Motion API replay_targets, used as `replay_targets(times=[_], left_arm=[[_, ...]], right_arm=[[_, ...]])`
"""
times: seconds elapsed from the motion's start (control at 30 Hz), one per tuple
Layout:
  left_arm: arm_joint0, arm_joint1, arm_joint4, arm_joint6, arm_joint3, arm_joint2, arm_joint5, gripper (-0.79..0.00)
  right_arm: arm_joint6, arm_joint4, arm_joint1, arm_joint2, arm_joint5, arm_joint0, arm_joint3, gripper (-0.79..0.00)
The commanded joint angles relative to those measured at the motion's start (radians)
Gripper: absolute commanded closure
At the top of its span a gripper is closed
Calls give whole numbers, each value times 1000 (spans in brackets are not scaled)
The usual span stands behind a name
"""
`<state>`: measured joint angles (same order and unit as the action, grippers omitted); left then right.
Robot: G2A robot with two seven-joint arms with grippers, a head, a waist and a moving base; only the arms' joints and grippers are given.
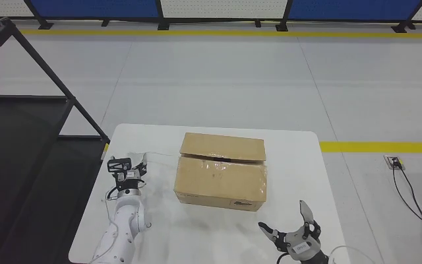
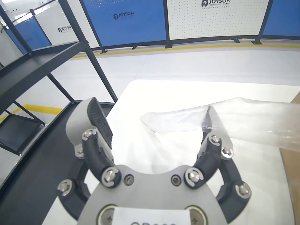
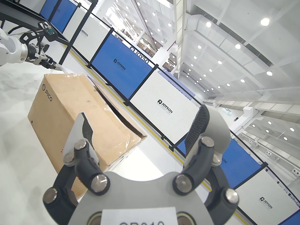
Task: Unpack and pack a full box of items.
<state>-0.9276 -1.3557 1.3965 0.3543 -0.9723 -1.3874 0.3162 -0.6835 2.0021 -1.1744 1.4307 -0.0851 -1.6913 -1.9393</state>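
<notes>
A brown cardboard box [image 1: 221, 173] stands in the middle of the white table [image 1: 290, 152], its top flaps down with a dark slit between them. My left gripper [image 1: 128, 160] is to the left of the box, open. A strip of clear tape [image 2: 246, 118] clings to one of its fingers [image 2: 207, 120] and stretches across to the box corner [image 2: 295, 101]. My right gripper [image 1: 285, 219] is near the table's front edge, right of centre, open and holding nothing. In the right wrist view the right gripper [image 3: 143, 113] points up past the box [image 3: 70, 108], with the left gripper [image 3: 50, 65] beyond it.
A black metal shelf rack [image 1: 39, 152] stands against the table's left side, close to my left arm [image 2: 35, 71]. Blue and white fence panels [image 1: 217, 8] line the far floor. A cable [image 1: 403, 185] lies on the floor to the right.
</notes>
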Motion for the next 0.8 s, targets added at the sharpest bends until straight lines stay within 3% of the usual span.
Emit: replay_targets(times=[0.0,0.33,0.47,0.77], left_arm=[[1,-1,-2,-9,1,-5,17,-785],[0,-2,-44,-50,-19,-44,53,-785],[-27,-6,-74,-51,-65,-37,7,-785],[-27,-6,-74,-51,-65,-37,7,-785]], right_arm=[[-3,0,0,1,-1,-2,2,-785],[-17,-8,0,3,-7,-7,11,-785],[-20,-7,0,4,-9,-10,13,-785],[-22,-6,1,5,-7,-12,13,-785]])
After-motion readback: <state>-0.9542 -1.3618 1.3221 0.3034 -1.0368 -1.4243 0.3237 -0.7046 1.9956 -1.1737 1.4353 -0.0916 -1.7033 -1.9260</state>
